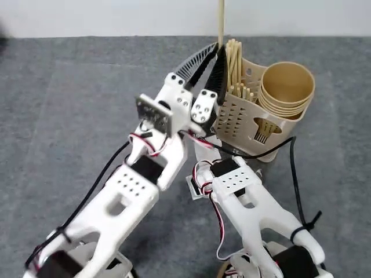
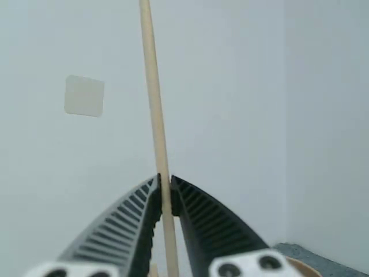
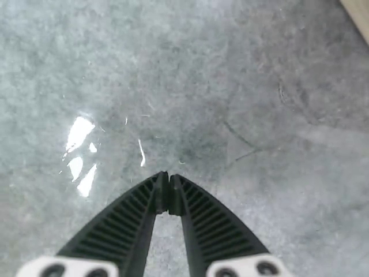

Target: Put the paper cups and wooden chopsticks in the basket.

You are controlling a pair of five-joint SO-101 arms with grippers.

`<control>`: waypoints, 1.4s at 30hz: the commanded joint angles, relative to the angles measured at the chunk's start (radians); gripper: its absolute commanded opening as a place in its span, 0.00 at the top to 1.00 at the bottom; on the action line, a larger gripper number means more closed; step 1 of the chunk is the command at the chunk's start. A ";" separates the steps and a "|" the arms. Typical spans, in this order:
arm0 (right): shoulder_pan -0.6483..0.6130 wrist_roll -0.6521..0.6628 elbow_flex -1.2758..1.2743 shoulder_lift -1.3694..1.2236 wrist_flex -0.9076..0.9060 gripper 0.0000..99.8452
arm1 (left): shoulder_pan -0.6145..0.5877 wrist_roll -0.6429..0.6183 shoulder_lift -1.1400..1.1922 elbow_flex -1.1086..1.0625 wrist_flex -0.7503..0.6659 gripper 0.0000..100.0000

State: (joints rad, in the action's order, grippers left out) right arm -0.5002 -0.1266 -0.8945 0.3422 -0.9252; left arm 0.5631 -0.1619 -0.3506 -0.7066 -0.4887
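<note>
L gripper (image 2: 165,186) clamped on upright chopstick (image 2: 151,86), at rim of basket (image 1: 243,124), 1 o'clock in high view. Recommend: hold vertical, lower beside stored chopsticks (image 1: 235,63), then release. R gripper (image 3: 168,183) closed, empty.

The left end effector (image 1: 217,49) pinches a chopstick (image 1: 221,20) upright at the basket (image 1: 243,124) rim. The basket (standing on the grey counter (image 1: 69,104)) holds stacked cups (image 1: 287,87) and a chopstick bundle (image 1: 235,63).
</note>
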 commanded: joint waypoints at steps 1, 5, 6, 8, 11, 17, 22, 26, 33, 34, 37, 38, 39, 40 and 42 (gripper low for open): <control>-0.001 -0.005 0.003 0.031 0.016 0.99 | -0.006 -0.011 0.069 0.110 -0.055 0.99; -0.001 -0.005 0.003 0.030 0.016 0.99 | -0.017 -0.011 0.149 0.185 -0.068 0.99; -0.001 -0.005 0.003 0.030 0.016 0.99 | -0.021 -0.011 0.167 0.203 -0.068 0.99; -0.001 -0.005 0.003 0.030 0.016 0.99 | -0.026 -0.011 0.201 0.240 -0.068 0.99; -0.001 -0.005 0.003 0.030 0.016 0.99 | -0.038 -0.011 0.250 0.289 -0.068 0.99; -0.001 -0.003 0.003 0.030 0.016 0.99 | -0.044 -0.011 0.327 0.318 -0.068 0.99; -0.001 -0.003 0.003 0.030 0.016 0.99 | -0.041 -0.014 0.382 0.325 -0.066 0.99; -0.001 -0.003 0.002 0.030 0.015 0.99 | -0.043 -0.097 0.410 0.328 -0.068 0.98; 0.001 -0.003 0.002 0.030 0.015 0.99 | -0.049 -0.112 0.400 0.277 -0.061 0.86; 0.001 -0.003 0.002 0.030 0.015 0.99 | -0.049 -0.110 0.390 0.272 -0.060 0.86; 0.001 -0.003 0.002 0.030 0.015 0.99 | -0.051 -0.110 0.348 0.271 0.005 0.86; 0.001 -0.003 0.002 0.030 0.015 0.99 | -0.052 -0.110 0.327 0.271 0.025 0.86; 0.001 -0.003 0.002 0.030 0.015 0.99 | -0.063 -0.112 0.299 0.269 0.044 0.86; 0.001 -0.003 0.002 0.030 0.013 0.99 | -0.072 -0.114 0.270 0.268 0.063 0.86; 0.001 -0.003 0.002 0.033 0.012 0.99 | -0.086 -0.114 0.199 0.266 0.120 0.86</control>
State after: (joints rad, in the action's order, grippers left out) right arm -0.5002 -0.1266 -0.8945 0.3422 -0.9252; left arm 0.5017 -0.2662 -0.0069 -0.4473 -0.4273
